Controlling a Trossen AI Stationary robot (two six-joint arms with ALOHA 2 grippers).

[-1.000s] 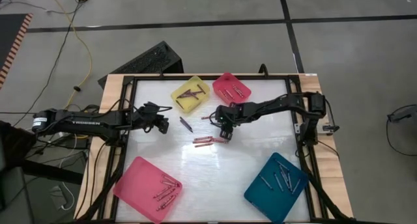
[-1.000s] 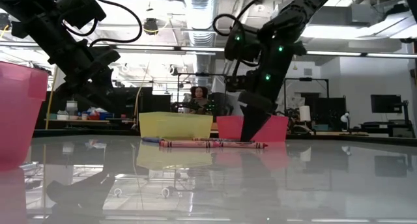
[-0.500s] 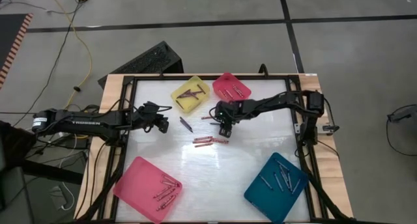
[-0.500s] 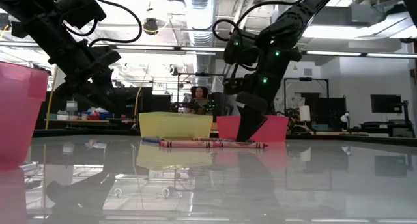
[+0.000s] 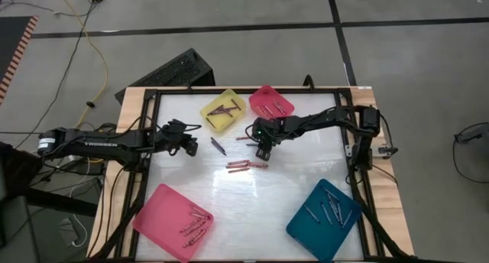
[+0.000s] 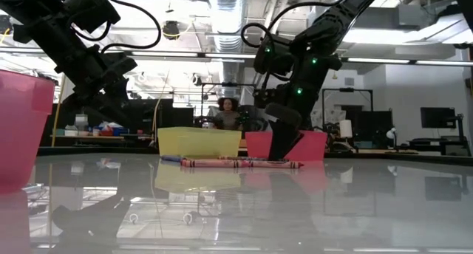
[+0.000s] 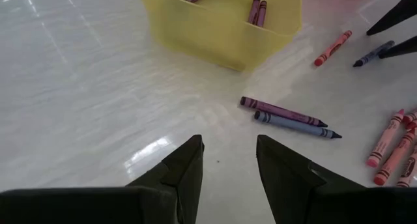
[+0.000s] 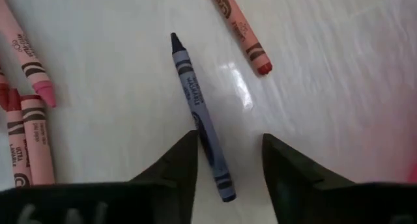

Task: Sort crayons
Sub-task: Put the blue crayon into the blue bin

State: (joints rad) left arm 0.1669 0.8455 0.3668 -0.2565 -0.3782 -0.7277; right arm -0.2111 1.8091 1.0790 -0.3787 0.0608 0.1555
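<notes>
Right gripper is low over the white tabletop, fingers parted and straddling a dark blue crayon that lies flat; nothing gripped that I can see. A red crayon lies just beside it, and a cluster of pink crayons sits near, toward the tabletop's middle. Behind stand the yellow tray and a small pink tray, both with crayons inside. Left gripper hovers apart, fingers spread and empty, facing a purple crayon and a grey-blue crayon side by side. A bigger pink tray and the teal tray hold more. In the low view the right arm hides the blue crayon.
</notes>
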